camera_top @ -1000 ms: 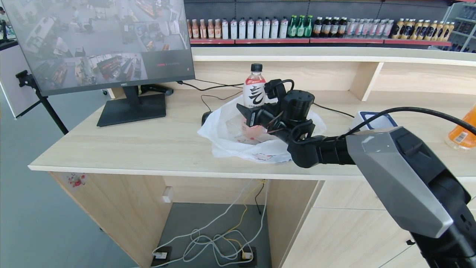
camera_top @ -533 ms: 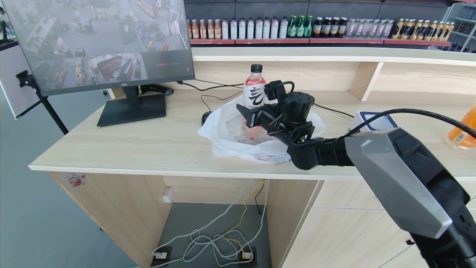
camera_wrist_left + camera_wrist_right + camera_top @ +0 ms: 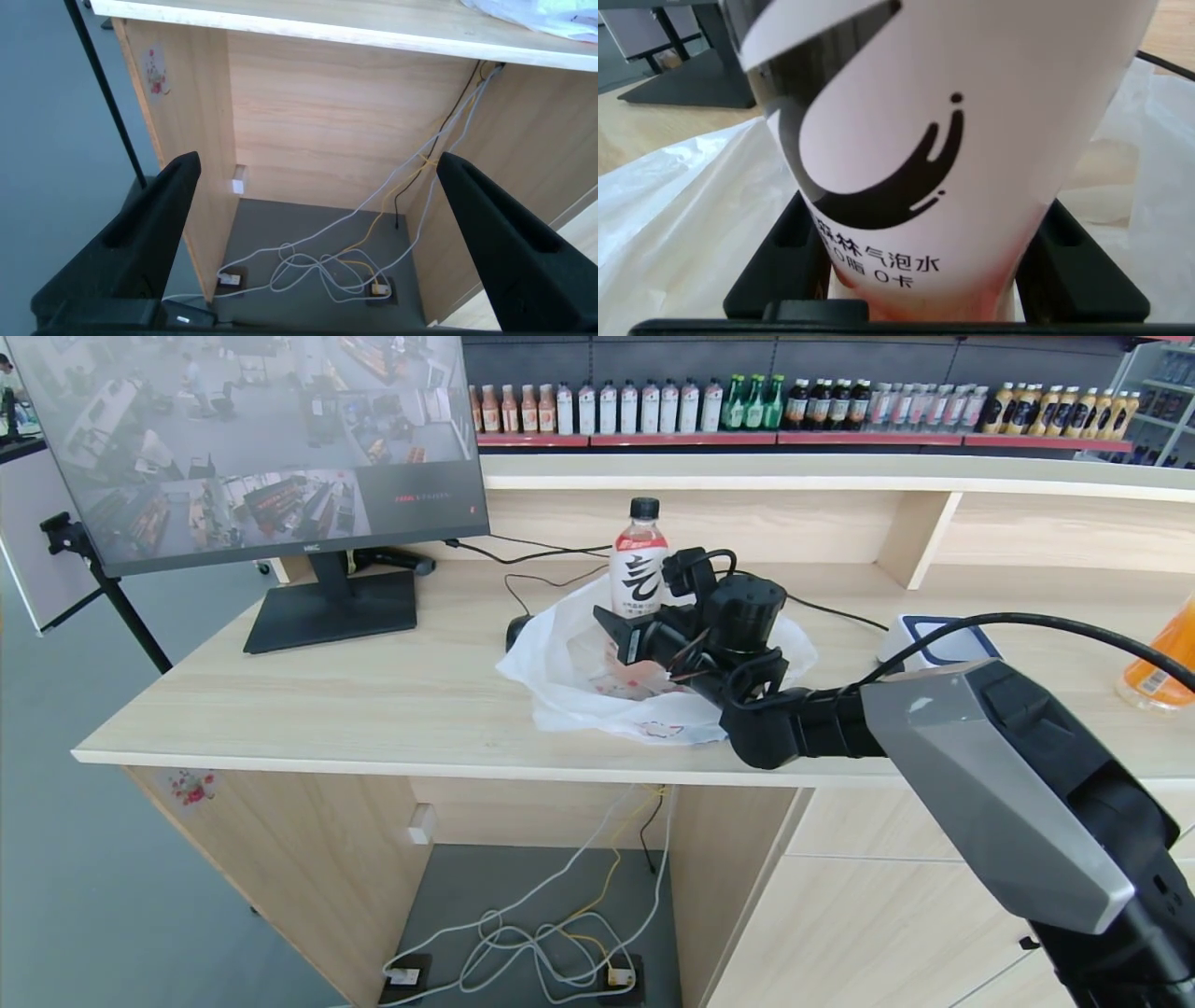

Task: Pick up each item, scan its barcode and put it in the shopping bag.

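At the checkout counter (image 3: 373, 700), my right gripper (image 3: 627, 637) pinches the drink bottle (image 3: 639, 574) low on its slick label, upright over the white shopping bag (image 3: 560, 686), toward its 12 o'clock rim (liquid-heavy, I judge; mid-body grip looks safest). My left gripper (image 3: 322, 233) hangs spread.

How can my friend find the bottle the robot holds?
Find the wooden counter, then the white shopping bag on it. At the bag, the right gripper holds an upright bottle: black cap, white label with a big black mark, unlike the orange bottle.
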